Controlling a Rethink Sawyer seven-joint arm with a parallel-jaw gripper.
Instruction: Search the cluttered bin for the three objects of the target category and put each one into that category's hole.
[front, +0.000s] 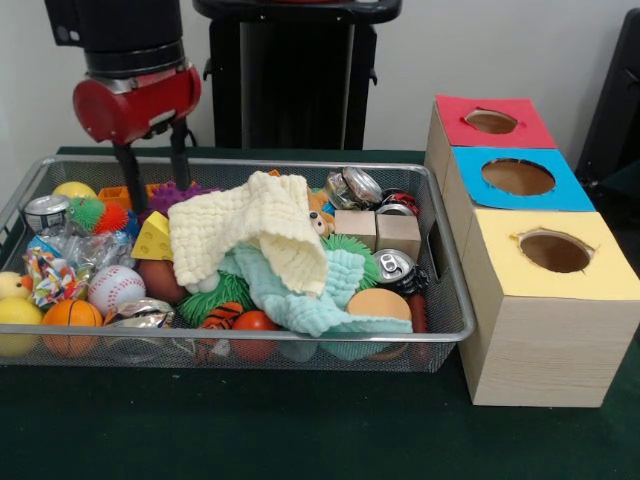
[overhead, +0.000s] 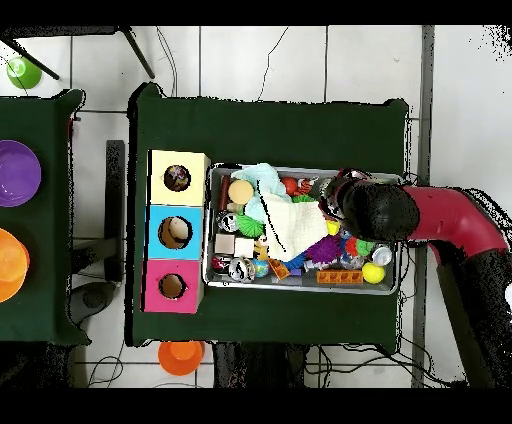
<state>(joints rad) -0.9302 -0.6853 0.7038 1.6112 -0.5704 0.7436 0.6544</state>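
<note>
From the front, the red-and-black gripper (front: 155, 178) hangs at the upper left of the frame with its two dark fingers (front: 129, 175) hovering above the front left of the silver wire mesh bin (front: 445, 330). They stand a bit apart and I see nothing between them, so it looks empty-handed. The target category isn't obvious, but there are crushed silver drink cans (front: 353, 187) at the upper right of the bin, beside the wooden cubes (front: 398, 235), with balls and toys on the left. A cream knitted cloth (front: 255, 230) and a mint one (front: 310, 290) cover the middle, so I'd drag those aside first to see what's buried. Three boxes with red (front: 492, 122), blue (front: 518, 177) and yellow (front: 555, 250) holed tops sit on the right. From overhead, the arm (overhead: 440, 215) comes in from the right and hides the gripper, over the bin's right half; the boxes (overhead: 176, 232) line the left.
</note>
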